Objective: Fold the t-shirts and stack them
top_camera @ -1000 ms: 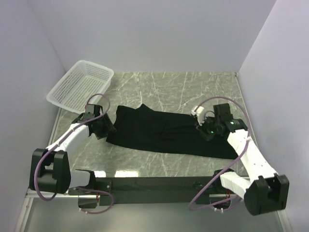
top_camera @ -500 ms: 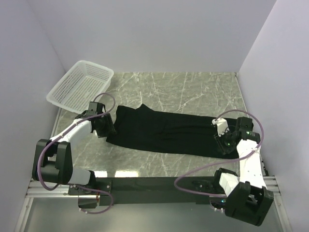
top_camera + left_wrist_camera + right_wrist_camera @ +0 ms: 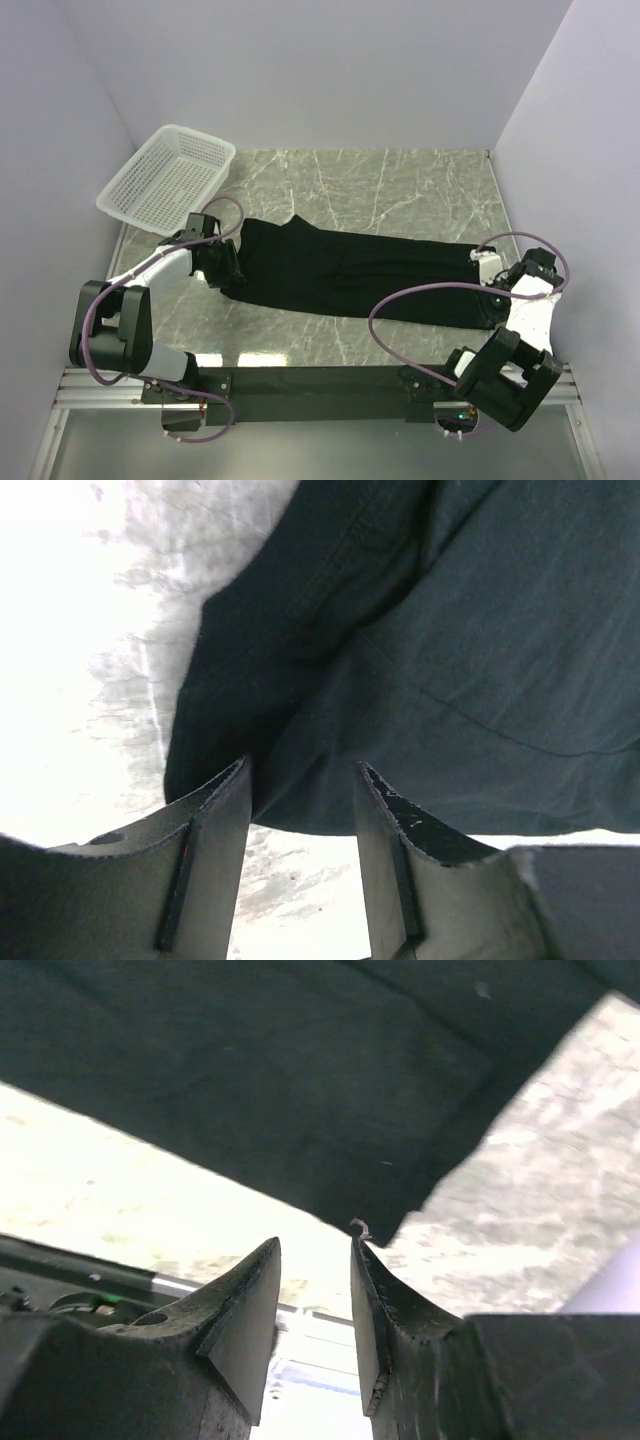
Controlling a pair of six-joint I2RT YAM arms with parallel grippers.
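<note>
The left arm (image 3: 150, 273) and right arm (image 3: 531, 316) each show white links, black joints and 1 looped purple cable (image 3: 371, 322).

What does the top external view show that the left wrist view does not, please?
Only the top external view shows the full length of the black garment, the white mesh basket and the right gripper at the garment's other end. Only the left wrist view shows the garment's stitching up close and the left jaws standing apart at its edge. Both show the garment lying on the marbled table with the left gripper beside it.
</note>
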